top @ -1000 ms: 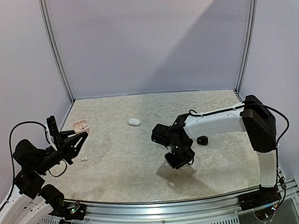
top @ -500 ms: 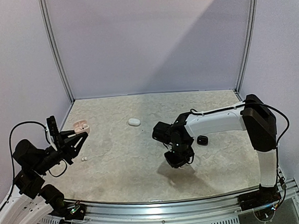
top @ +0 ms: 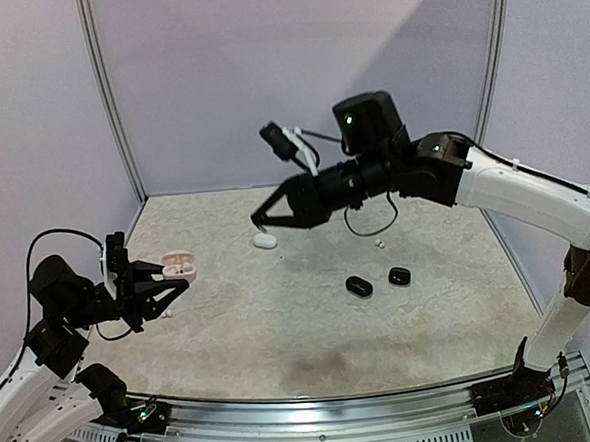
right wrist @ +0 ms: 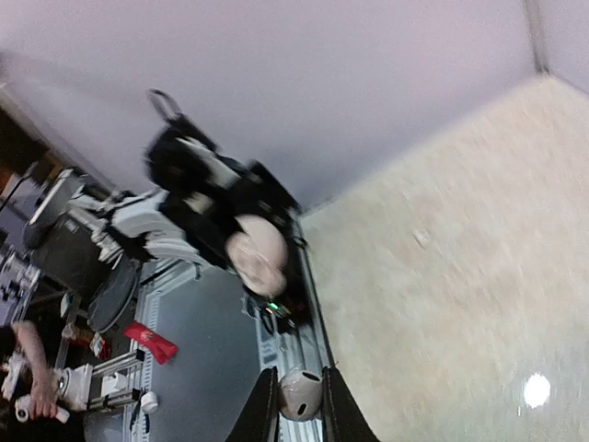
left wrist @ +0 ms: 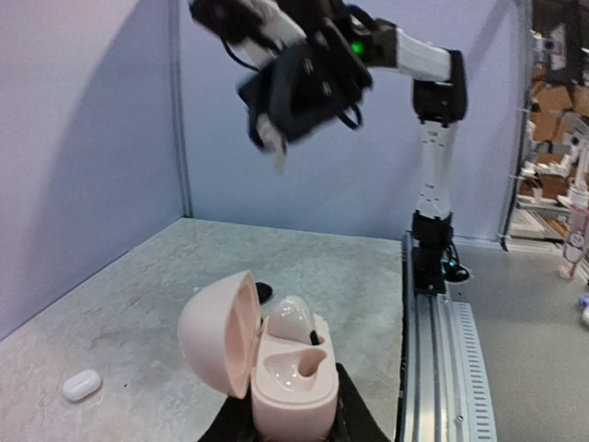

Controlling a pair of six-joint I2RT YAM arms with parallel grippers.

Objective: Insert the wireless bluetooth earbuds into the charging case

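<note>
The left gripper [left wrist: 293, 419] is nearest, high over the table [top: 282, 332] by its left edge, its fingers pressed against both sides of a pink case [left wrist: 290, 391]. The case sits upright with its lid swung open to the back. One pale earbud [left wrist: 293, 320] rests in the far socket, and the near socket [left wrist: 299, 368] is bare.

Further in, right of the middle, a black case [top: 358, 286] lies flat with a second black case [top: 399, 276] just beside it. Past them is a tiny white bit [top: 380, 244], too small to make out.

Toward the back wall, a shut white case [top: 265, 240] lies on the table. Above it the right arm reaches left, well clear of the surface, and the right gripper [right wrist: 298, 387] pinches a white earbud [right wrist: 300, 398] between its fingertips. It is well apart from the pink case.
</note>
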